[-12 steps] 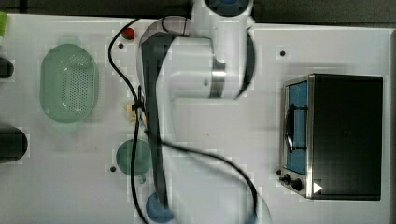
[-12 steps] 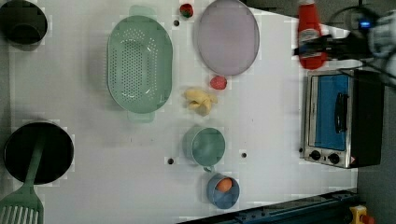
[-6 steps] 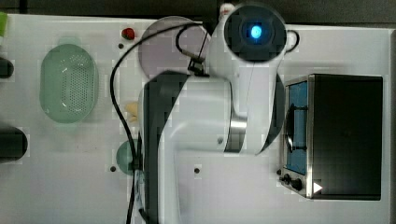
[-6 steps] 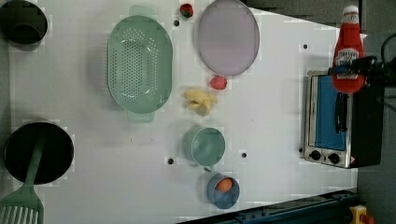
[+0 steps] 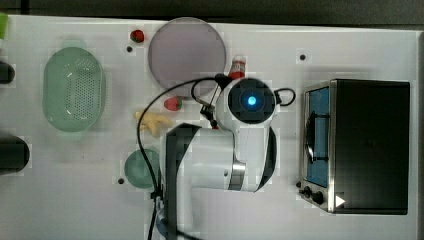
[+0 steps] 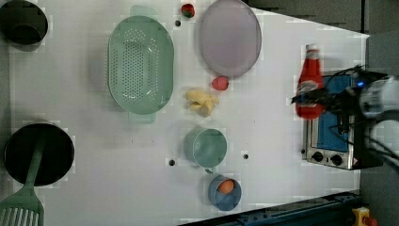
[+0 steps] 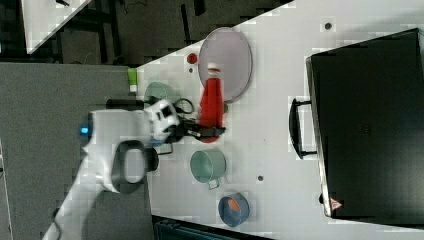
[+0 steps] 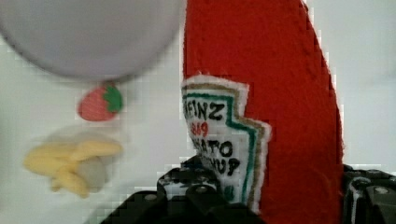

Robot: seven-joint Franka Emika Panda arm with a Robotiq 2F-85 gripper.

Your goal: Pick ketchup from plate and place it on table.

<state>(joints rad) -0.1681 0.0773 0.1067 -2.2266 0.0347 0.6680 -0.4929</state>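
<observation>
The ketchup (image 6: pixel 310 84), a red bottle with a white cap, hangs clear of the plate with my gripper (image 6: pixel 308 100) shut on its lower body. In the right view the ketchup (image 7: pixel 212 101) is in front of the plate's near rim, clamped by the gripper (image 7: pixel 207 131). The pale lilac plate (image 5: pixel 188 49) lies bare on the white table (image 5: pixel 280 210). In the top view the arm's wrist covers most of the ketchup (image 5: pixel 238 67), and its capped end pokes out beside the plate's right rim. Close up in the wrist view, the ketchup (image 8: pixel 280 88) shows its label between dark fingers (image 8: pixel 191 198).
A toaster oven (image 5: pixel 357 145) stands at the top view's right. A green colander (image 5: pixel 73 89) lies at the top view's left. Strawberries (image 5: pixel 173 103), a yellow piece (image 5: pixel 152 122), a green cup (image 6: pixel 207 147) and a blue bowl (image 6: pixel 225 192) sit mid-table. A black pot (image 6: pixel 37 153) is far left.
Still gripped, the ketchup swung first toward the left view's right, then back left and lower. In the top view the arm's wrist moved down, uncovering the plate.
</observation>
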